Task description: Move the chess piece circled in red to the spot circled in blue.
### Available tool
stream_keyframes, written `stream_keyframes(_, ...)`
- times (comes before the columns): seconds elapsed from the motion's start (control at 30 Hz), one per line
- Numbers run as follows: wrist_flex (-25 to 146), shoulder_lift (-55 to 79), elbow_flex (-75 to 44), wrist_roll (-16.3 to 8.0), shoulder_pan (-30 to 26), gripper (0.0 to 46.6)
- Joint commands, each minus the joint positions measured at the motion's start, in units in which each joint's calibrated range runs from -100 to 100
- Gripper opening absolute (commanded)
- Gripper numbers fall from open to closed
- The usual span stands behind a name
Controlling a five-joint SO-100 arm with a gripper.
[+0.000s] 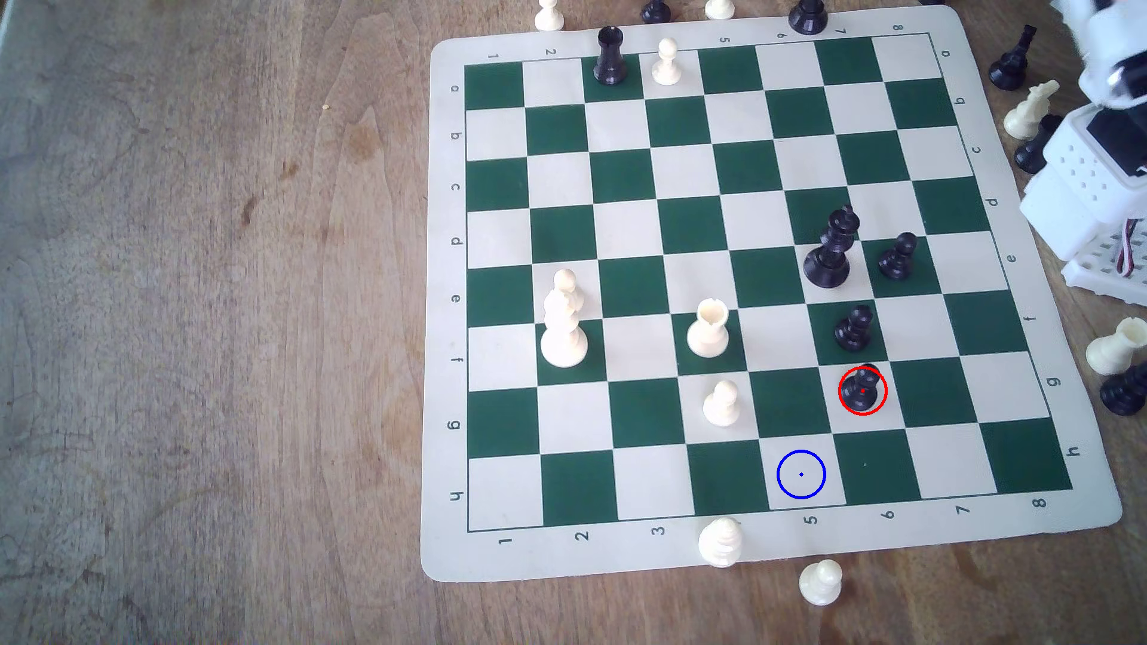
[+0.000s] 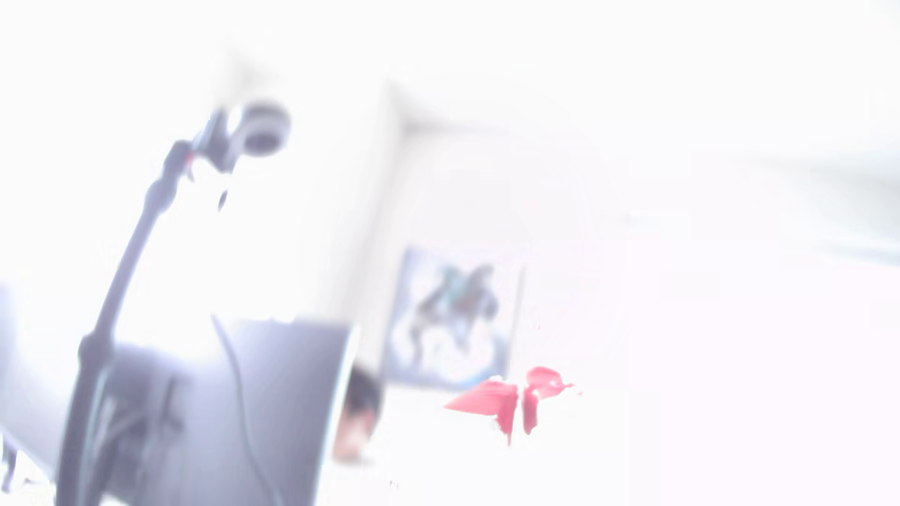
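Arm pose: the white arm (image 1: 1092,167) sits folded at the exterior view's right edge, beyond the board's e-to-c side, with its upper links rising out of the picture at the top right corner.
Jaws: they cannot be made out in the exterior view, and the wrist view is washed out and blurred, so how far open they stand cannot be told, but they hold nothing.
Wrist view: aimed away from the board at a bright room, showing a camera on a stand (image 2: 263,127), a dark screen (image 2: 272,389), and a framed picture (image 2: 453,318).
Red-circled black pawn (image 1: 862,389): upright on a cream square in row g, column 6, well apart from the arm and nearer the bottom of the exterior view.
Blue-circled spot (image 1: 800,474): a bare cream square in row h, column 5, diagonally next to the pawn's square and farther from the arm.
Neighbours: another black pawn (image 1: 854,329) stands one square from the circled one, toward the arm; the black crowned piece (image 1: 832,251) stands beyond it.
Surface: the board (image 1: 745,558) lies on a wooden table (image 1: 217,310).
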Motion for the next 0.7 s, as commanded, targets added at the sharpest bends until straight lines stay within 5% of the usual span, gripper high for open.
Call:
stream_keyframes(0.0, 12.2, 4.64, 0.45, -2.54, 0.21, 0.2)
stream_keyframes(0.1, 26.37, 7.1, -5.08, -6.45, 3.8, 0.2)
stream_keyframes(0.33, 52.9, 13.13, -21.22, -10.7, 4.66, 0.2)
stream_keyframes(0.67, 88.45, 30.53, -53.86, -12.26, -1.75, 0.2)
